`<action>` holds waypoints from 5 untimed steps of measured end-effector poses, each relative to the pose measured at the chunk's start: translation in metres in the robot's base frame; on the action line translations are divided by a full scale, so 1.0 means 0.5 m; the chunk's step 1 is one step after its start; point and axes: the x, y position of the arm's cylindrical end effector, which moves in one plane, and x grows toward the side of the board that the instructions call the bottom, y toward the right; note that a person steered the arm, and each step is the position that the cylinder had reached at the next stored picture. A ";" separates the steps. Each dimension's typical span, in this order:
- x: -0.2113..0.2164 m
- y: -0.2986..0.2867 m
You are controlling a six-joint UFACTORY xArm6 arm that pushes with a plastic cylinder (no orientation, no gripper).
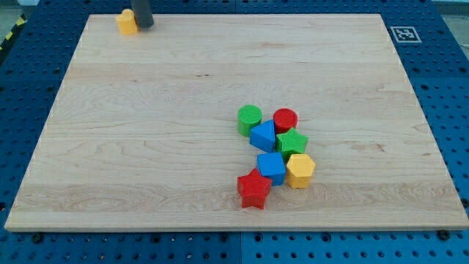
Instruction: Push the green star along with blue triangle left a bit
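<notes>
Since my tip (142, 24) sits at the wooden surface (146, 147)'s top-left corner beside a yellow block (127, 22), I'd approach the green star block (292, 141) from its right, pushing it into the touching blue triangle block (263, 136) (no jaws here, just a rod).

Pale wood-grain board (146, 147) on a blue pegboard. Far left, a yellow block (127, 22) beside the dark rod. Clustered right — green cylinder (249, 118), red cylinder (285, 119), blue triangle (263, 136), green star (292, 142), blue cube (272, 167), yellow hexagon (300, 170), red star (253, 190).
</notes>
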 end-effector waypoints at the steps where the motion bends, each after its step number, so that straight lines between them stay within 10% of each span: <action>1: 0.000 0.027; 5: 0.299 0.502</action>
